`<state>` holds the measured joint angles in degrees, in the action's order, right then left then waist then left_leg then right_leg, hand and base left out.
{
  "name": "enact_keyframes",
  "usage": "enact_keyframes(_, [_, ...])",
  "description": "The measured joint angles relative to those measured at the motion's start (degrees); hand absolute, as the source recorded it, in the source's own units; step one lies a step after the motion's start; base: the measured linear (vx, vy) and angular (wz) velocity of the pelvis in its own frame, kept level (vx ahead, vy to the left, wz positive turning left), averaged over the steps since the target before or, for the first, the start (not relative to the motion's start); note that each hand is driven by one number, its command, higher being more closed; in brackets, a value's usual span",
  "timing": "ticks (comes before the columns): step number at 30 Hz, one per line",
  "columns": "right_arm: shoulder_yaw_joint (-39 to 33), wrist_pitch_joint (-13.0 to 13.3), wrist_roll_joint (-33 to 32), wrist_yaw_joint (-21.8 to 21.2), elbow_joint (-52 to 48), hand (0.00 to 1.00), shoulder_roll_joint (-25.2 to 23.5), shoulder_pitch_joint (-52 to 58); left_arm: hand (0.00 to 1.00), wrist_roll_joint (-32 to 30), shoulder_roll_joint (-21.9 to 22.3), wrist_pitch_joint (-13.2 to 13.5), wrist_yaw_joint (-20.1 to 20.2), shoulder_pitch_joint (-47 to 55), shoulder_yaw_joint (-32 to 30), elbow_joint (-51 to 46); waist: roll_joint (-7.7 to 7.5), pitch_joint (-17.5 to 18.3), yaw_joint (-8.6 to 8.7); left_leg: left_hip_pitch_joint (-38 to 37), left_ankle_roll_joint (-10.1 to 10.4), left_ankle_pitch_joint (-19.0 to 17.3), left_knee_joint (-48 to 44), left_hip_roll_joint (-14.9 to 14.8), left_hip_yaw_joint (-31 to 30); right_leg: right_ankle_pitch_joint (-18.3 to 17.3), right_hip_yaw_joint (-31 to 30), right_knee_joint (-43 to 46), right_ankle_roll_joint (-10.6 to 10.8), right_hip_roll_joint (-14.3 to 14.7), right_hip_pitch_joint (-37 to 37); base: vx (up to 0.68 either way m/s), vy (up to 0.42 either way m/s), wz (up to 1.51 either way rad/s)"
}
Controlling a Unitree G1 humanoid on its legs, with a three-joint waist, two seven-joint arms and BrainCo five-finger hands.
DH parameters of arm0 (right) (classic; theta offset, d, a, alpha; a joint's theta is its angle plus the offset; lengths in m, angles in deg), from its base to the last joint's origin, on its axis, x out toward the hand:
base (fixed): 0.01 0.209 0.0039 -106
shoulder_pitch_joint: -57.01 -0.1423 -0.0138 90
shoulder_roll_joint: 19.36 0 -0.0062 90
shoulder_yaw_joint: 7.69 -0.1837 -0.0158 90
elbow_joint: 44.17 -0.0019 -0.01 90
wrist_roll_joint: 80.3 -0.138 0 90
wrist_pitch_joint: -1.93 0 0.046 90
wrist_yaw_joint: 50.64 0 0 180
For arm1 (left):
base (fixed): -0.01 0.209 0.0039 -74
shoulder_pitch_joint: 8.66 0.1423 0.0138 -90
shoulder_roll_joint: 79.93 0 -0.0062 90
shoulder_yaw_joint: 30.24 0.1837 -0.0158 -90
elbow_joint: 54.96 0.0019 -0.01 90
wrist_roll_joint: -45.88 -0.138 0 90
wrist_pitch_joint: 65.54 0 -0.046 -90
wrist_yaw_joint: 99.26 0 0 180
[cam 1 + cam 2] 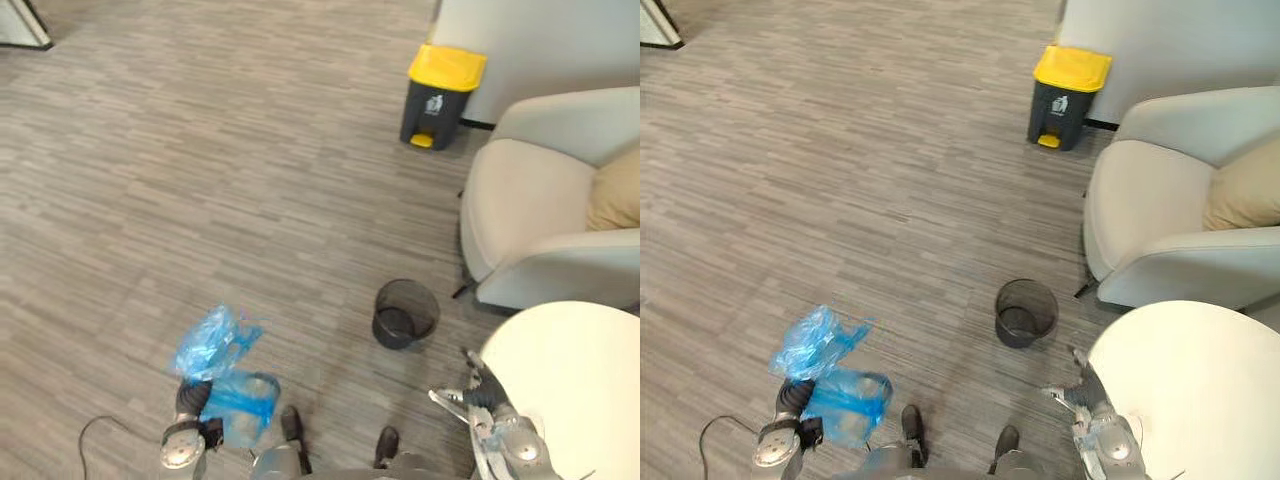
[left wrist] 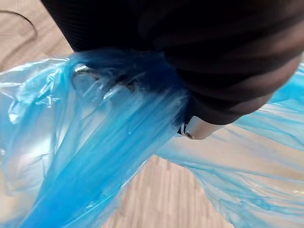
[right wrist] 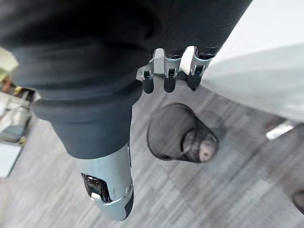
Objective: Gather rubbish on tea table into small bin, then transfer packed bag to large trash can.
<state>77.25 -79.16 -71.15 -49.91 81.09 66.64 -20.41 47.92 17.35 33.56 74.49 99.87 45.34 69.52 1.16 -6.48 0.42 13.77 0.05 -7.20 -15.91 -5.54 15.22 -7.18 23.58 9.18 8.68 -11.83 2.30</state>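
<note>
Left hand (image 1: 188, 402) apparently clamped on blue bag (image 1: 212, 345), fingers mostly hidden; right hand (image 1: 478, 398) spread, empty, beside tea table (image 1: 570, 370).

Translucent blue bag (image 1: 215, 365): crumpled, near left, neck bunched in left hand (image 1: 188, 400). Black mesh small bin (image 1: 405, 313): upright on floor (image 1: 250, 200), centre. Large trash can (image 1: 440, 85): far right, yellow lid closed.

You see a cream armchair (image 1: 540, 210) standing on the right side, with its back near the pale wall (image 1: 540, 40). A tan cushion (image 1: 615, 190) leans in its seat corner. One thin dark leg (image 1: 462, 292) shows under its front. The floor (image 1: 200, 170) has grey wood-pattern planks. A dark-framed panel (image 1: 20, 25) is at the far left corner.
</note>
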Motion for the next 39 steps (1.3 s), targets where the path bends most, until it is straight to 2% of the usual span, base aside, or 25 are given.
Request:
enact_keyframes(2, [-2.2, -0.8, -0.1, 0.7, 0.5, 0.00, -1.1, 0.6, 1.00, -0.1, -0.5, -0.1, 0.1, 1.7, -0.2, -0.1, -0.53, -0.5, 0.11, 0.6, -1.1, -5.9, -6.7, 1.4, -1.3, -4.4, -0.2, 8.3, 0.6, -3.4, 0.1, 0.28, 0.187, 0.35])
enact_keyframes(3, [-2.4, -0.9, -0.1, 0.9, 0.3, 0.00, -0.9, 1.0, 1.00, -0.5, -0.7, -0.2, 0.1, 1.9, -0.2, -0.2, -1.40, -1.3, 0.06, 0.6, -2.0, -8.4, -9.3, 2.2, -1.9, -4.3, -3.4, 16.3, -0.2, -5.4, 2.8, 0.35, 0.206, 0.25])
enact_keyframes(5, [-2.5, -1.3, -0.3, 1.8, 0.4, 0.00, -1.6, 0.6, 1.00, -0.5, -1.1, -0.2, 0.1, 1.4, 0.0, -0.2, 0.04, -1.9, 0.51, -0.8, -3.0, -10.3, -10.5, 1.8, -4.1, -2.7, -11.6, 32.5, -3.0, -4.7, 11.0, 0.34, 0.190, 0.40])
enact_keyframes(6, [-2.9, -1.5, -1.0, 1.8, 0.6, 0.00, -3.0, 0.5, 1.00, -0.4, -2.0, -0.2, 0.1, 0.7, 0.1, -0.3, -0.39, -2.9, 0.72, -2.5, -3.0, -11.1, -9.9, 1.7, -5.5, -6.0, -13.1, 35.6, -2.4, -2.6, 13.6, 0.34, 0.104, 0.51])
enact_keyframes(9, [-3.7, -1.5, -3.5, 2.5, 1.6, 0.00, -4.1, -0.7, 1.00, -0.3, -3.2, -0.3, 0.1, -0.5, 0.7, -0.1, -2.43, -3.6, 1.48, -6.5, -2.4, -13.2, -7.5, 1.9, -7.5, -7.6, -11.7, 31.2, -3.2, 1.1, 19.9, 0.38, -0.018, 0.39])
enact_keyframes(11, [-4.4, -1.6, -5.2, 3.0, 3.3, 0.00, -3.7, -1.2, 1.00, 0.2, -3.2, -0.3, 0.1, -3.2, 1.3, 0.9, -2.03, -3.9, 2.20, -9.1, -1.2, -13.7, -5.8, 1.8, -8.9, -6.3, -11.1, 22.3, -3.4, 3.4, 22.3, 0.45, -0.066, 0.57])
enact_keyframes(12, [-4.8, -1.9, -5.3, 3.0, 4.3, 0.00, -3.6, -1.1, 1.00, 0.2, -3.3, -0.3, -0.1, -4.8, 1.3, 1.5, -2.01, -3.9, 2.41, -11.4, 0.1, -14.3, -4.3, 2.1, -10.1, -4.0, -11.5, 17.9, -5.1, 4.8, 23.2, 0.63, -0.128, 0.66])
enact_keyframes(15, [-4.8, -2.7, -5.8, 2.9, 3.5, 0.00, -3.8, -0.1, 1.00, 0.2, -3.0, 0.3, 0.0, -5.7, 1.4, 1.6, -2.75, -3.4, 3.90, -16.0, 3.4, -16.0, -4.7, 1.3, -10.6, 2.7, -10.8, 18.1, -10.0, 5.6, 22.7, 0.65, -0.173, 0.67])
enact_keyframes(16, [-4.8, -2.9, -5.8, 2.9, 1.2, 0.00, -3.6, -0.3, 1.00, 0.3, -0.4, 0.1, 0.0, -6.1, 1.3, 0.7, -0.13, -4.2, 3.26, -13.8, 5.2, -14.8, -15.3, -2.5, -8.5, -0.1, -9.0, 20.5, -12.2, 7.6, 20.4, 0.86, -0.257, 0.13])
enact_keyframes(18, [-3.7, -2.8, -5.8, 2.9, -2.9, 0.00, -3.8, -0.3, 1.00, 0.3, 1.6, 0.1, 0.1, -5.5, 1.4, -1.1, 0.78, -4.7, 2.55, -8.5, 2.6, -6.5, -30.7, -5.8, -6.8, -3.1, -9.1, 19.8, -13.4, 9.7, 16.7, 0.69, -0.229, -0.37])
enact_keyframes(19, [-3.2, -2.6, -5.8, 3.0, -5.5, 0.00, -4.2, -0.6, 1.00, 0.4, 2.9, 0.1, 0.5, -4.8, 1.5, -2.0, 1.06, -5.0, 1.44, -4.4, 1.2, -0.6, -42.5, -9.6, -6.1, -4.9, -10.8, 17.3, -14.5, 12.2, 11.2, 0.52, -0.176, -0.56])
enact_keyframes(21, [-3.1, -2.7, -6.4, 3.4, -7.2, 0.00, -5.4, -1.4, 1.00, 0.8, 3.5, 0.1, 1.2, -5.0, 2.0, -3.7, -0.04, -5.7, 0.29, -1.1, 0.8, -4.5, -47.9, -10.2, -5.0, -5.9, -13.9, 13.6, -15.9, 13.7, 4.4, 0.62, -0.154, -0.53])
enact_keyframes(23, [-3.1, -2.6, -6.6, 4.2, -9.2, 0.00, -5.9, -1.6, 1.00, 0.8, 3.6, 0.2, 1.5, -5.0, 3.9, -5.6, -1.37, -5.9, -0.92, 3.1, -0.3, -6.8, -46.2, -8.5, -3.6, -6.2, -16.8, 9.2, -16.1, 13.7, -1.3, 0.57, -0.085, -0.61])
enact_keyframes(25, [-3.4, -2.6, -6.8, 4.4, -10.4, 0.00, -5.7, -2.2, 1.00, 0.8, 4.1, 0.2, 2.5, -5.0, 5.1, -7.5, -1.64, -5.9, -1.73, 8.4, -0.5, -7.1, -38.9, -5.4, -3.9, -6.5, -19.9, 5.0, -16.2, 13.7, -5.3, 0.57, 0.044, -0.87])
enact_keyframes(26, [-3.4, -2.6, -6.8, 4.5, -10.3, 0.00, -5.4, -2.8, 1.00, 0.8, 4.1, 0.2, 2.6, -5.3, 5.8, -7.9, -1.60, -5.9, -2.85, 10.6, -0.1, -6.9, -30.3, -3.2, -5.4, -7.2, -22.6, 4.1, -15.8, 13.3, -6.8, 0.62, 0.155, -1.17])
enact_keyframes(27, [-3.5, -2.5, -6.8, 4.5, -10.2, 0.00, -5.3, -3.1, 1.00, 0.8, 4.1, 0.2, 2.6, -5.4, 6.3, -8.0, -1.55, -5.6, -3.65, 11.4, 1.5, -5.9, -20.8, -0.4, -8.8, -8.7, -25.0, 4.1, -14.4, 12.7, -7.8, 0.52, 0.172, -1.29])
enact_keyframes(28, [-3.6, -2.5, -6.8, 4.6, -10.1, 0.00, -5.1, -3.1, 1.00, 0.8, 4.1, 0.2, 2.5, -5.3, 6.6, -8.0, -1.30, -5.5, -4.21, 11.3, 2.6, -4.7, -15.7, 0.8, -10.9, -9.7, -26.3, 4.6, -13.1, 12.6, -8.2, 0.53, 0.234, -1.56])
enact_keyframes(29, [-3.6, -2.6, -6.7, 4.6, -9.8, 0.00, -4.8, -3.0, 1.00, 0.8, 4.1, 0.3, 2.4, -3.8, 7.1, -8.8, -0.28, -4.4, -4.88, 10.9, 4.1, -1.8, -9.4, 0.7, -14.5, -13.2, -29.4, 6.9, -10.9, 13.2, -8.5, 0.56, 0.273, -1.72])
enact_keyframes(30, [-3.5, -2.8, -6.3, 4.6, -9.4, 0.00, -6.2, -3.1, 1.00, 0.8, 3.7, 0.0, 2.4, -2.3, 7.6, -9.1, -2.25, -3.6, -4.68, 10.5, 2.7, -0.7, -14.5, 0.7, -12.2, -17.2, -32.6, 11.2, -8.8, 11.7, -8.3, 0.58, 0.271, -1.61])
enact_keyframes(31, [-3.5, -2.8, -6.2, 4.5, -9.6, 0.00, -6.7, -2.4, 1.00, 0.8, 3.1, 0.0, 2.4, -2.0, 7.6, -9.3, -3.11, -2.9, -4.33, 10.1, 2.0, -2.5, -15.6, 0.7, -10.4, -17.6, -33.1, 14.5, -7.7, 10.8, -6.9, 0.61, 0.248, -1.33])
enact_keyframes(32, [-3.4, -2.7, -6.2, 4.6, -9.9, 0.00, -7.3, -1.7, 1.00, 0.8, 2.9, 0.0, 2.5, -2.1, 8.0, -10.3, -4.14, -2.3, -4.23, 8.2, 0.8, -5.3, -17.1, 0.4, -7.4, -16.6, -33.0, 23.0, -3.5, 9.5, -3.6, 0.59, 0.231, -1.15])
enact_keyframes(33, [-3.3, -2.8, -6.1, 4.5, -9.8, 0.00, -7.3, -1.5, 1.00, 0.8, 2.9, 0.0, 2.5, -2.1, 8.6, -11.4, -4.51, -2.4, -4.07, 5.0, -0.4, -7.2, -17.4, 0.2, -5.0, -14.0, -32.7, 31.9, 2.0, 8.1, -0.3, 0.56, 0.236, -1.21])
enact_keyframes(34, [-3.3, -2.8, -5.9, 4.5, -9.8, 0.00, -7.3, -1.4, 1.00, 0.8, 2.9, 0.0, 2.5, -2.1, 8.8, -11.8, -4.44, -2.5, -4.07, 2.8, -0.6, -8.3, -17.0, 0.1, -3.9, -13.6, -31.9, 35.9, 2.8, 7.3, 1.5, 0.52, 0.243, -1.28])
enact_keyframes(36, [-2.9, -2.8, -4.5, 4.5, -9.7, 0.00, -7.3, -2.1, 1.00, 0.9, 2.7, 0.0, 2.4, -2.1, 8.8, -12.1, -2.81, -2.7, -3.91, -6.2, -0.5, -11.8, -12.9, -1.4, -0.7, -15.1, -24.7, 43.3, -1.8, 6.0, 7.4, 0.51, 0.228, -1.30])
enact_keyframes(39, [-1.9, -2.7, -4.0, 4.5, -9.4, 0.00, -7.2, -3.4, 1.00, 1.4, 0.4, 0.2, 2.3, -2.8, 8.7, -12.0, -2.40, -2.8, -2.32, -12.4, 0.2, -12.5, -6.3, -1.7, 1.3, -16.1, -16.4, 39.0, -3.7, 5.8, 14.9, 0.34, 0.083, -0.69])
